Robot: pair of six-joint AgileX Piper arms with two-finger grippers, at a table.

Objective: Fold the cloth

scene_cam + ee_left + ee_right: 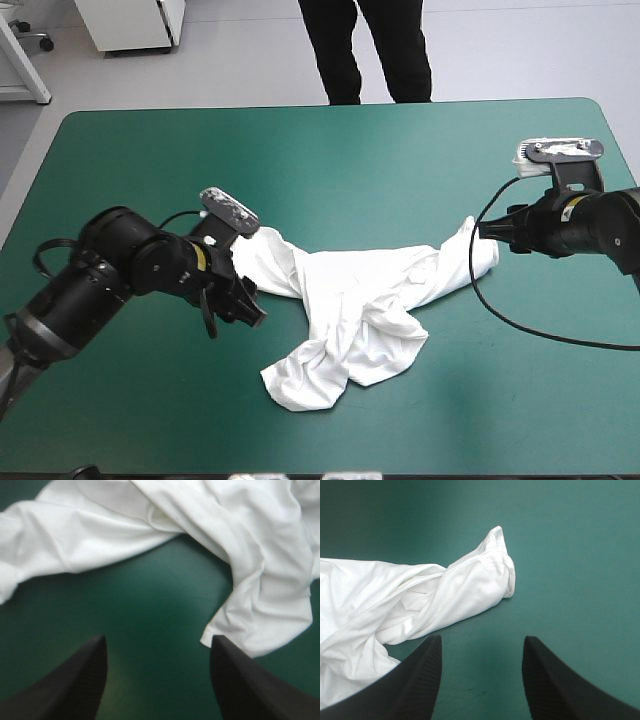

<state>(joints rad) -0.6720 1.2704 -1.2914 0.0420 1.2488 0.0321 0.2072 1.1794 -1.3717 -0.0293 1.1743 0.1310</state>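
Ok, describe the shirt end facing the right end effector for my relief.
On the teal-green table, the white T-shirt lies crumpled mid-table. Its twisted strand runs toward the right end effector. That end is narrow and rolled, unlike the broad flap near the front edge.

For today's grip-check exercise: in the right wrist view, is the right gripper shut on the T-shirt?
No, the right gripper stands open, with the T-shirt lying ahead of it.

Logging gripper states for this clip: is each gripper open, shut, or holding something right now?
Left gripper: open, holding nothing; the T-shirt lies just ahead.
Right gripper: open, holding nothing; a twisted end of the T-shirt lies ahead.
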